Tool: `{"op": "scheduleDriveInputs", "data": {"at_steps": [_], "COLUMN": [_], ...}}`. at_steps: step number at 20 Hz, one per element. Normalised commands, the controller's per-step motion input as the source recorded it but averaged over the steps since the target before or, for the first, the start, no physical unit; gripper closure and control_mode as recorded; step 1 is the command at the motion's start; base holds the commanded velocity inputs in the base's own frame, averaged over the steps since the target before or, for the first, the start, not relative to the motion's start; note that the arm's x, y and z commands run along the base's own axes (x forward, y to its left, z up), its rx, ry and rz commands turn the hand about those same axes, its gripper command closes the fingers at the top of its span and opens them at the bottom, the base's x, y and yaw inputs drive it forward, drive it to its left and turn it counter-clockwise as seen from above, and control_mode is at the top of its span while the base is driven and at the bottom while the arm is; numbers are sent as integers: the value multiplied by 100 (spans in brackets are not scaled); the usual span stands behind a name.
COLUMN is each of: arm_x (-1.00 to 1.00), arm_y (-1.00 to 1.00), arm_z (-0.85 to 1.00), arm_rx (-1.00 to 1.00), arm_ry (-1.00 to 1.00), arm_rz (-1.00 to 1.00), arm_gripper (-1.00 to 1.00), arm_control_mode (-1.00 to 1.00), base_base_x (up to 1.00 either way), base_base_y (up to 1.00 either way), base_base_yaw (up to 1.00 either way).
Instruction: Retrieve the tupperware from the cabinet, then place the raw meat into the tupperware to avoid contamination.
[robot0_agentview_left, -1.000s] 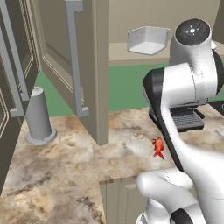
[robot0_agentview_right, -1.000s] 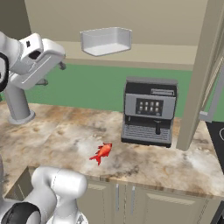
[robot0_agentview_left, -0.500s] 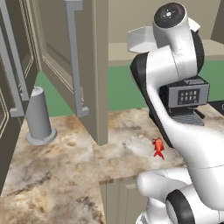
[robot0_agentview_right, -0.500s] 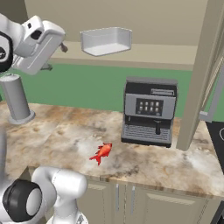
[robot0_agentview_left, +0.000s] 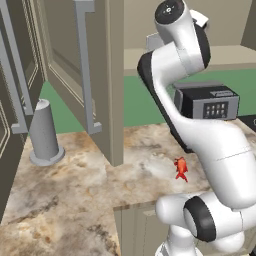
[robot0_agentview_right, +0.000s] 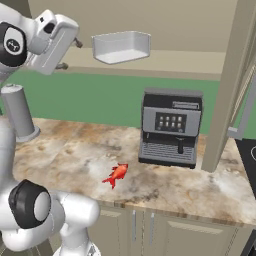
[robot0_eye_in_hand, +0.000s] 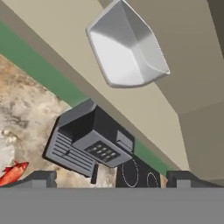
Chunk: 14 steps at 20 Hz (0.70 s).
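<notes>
1. Beige panelled wall cabinet (robot0_agentview_left: 75, 65) is open; my pale translucent rectangular tupperware box (robot0_agentview_right: 121, 46) sits on its shelf.
2. Box looks light, stiff, slick, so I'd pinch one low wall.
3. Two-finger gripper (robot0_eye_in_hand: 112, 177) spread wide, empty.
4. Tiny red-orange raw meat chunk (robot0_agentview_right: 116, 174) lies on the counter.

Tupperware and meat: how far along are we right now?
Done: the cabinet doors stand open, with the tupperware exposed on its shelf.

In hand: the gripper is raised to shelf height beside the tupperware, open and holding nothing; the hand view looks at the box.

Left: grasp the tupperware, set it on the counter, then put in the raw meat, which lies on the counter before the coffee machine.
</notes>
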Motion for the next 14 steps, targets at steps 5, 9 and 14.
{"op": "scheduleDriveInputs", "data": {"at_steps": [5,9,14], "arm_x": [21,53,68], "arm_y": [0,0,-2], "arm_z": [-3,0,0], "arm_rx": [-1,0,0], "arm_ry": [0,2,3], "arm_rz": [-1,0,0], "arm_gripper": [-100,-100,-100], "arm_control_mode": [-100,-100,-100], "base_base_x": [0,0,0], "base_base_y": [0,0,0], "base_base_yaw": [0,0,0]}}
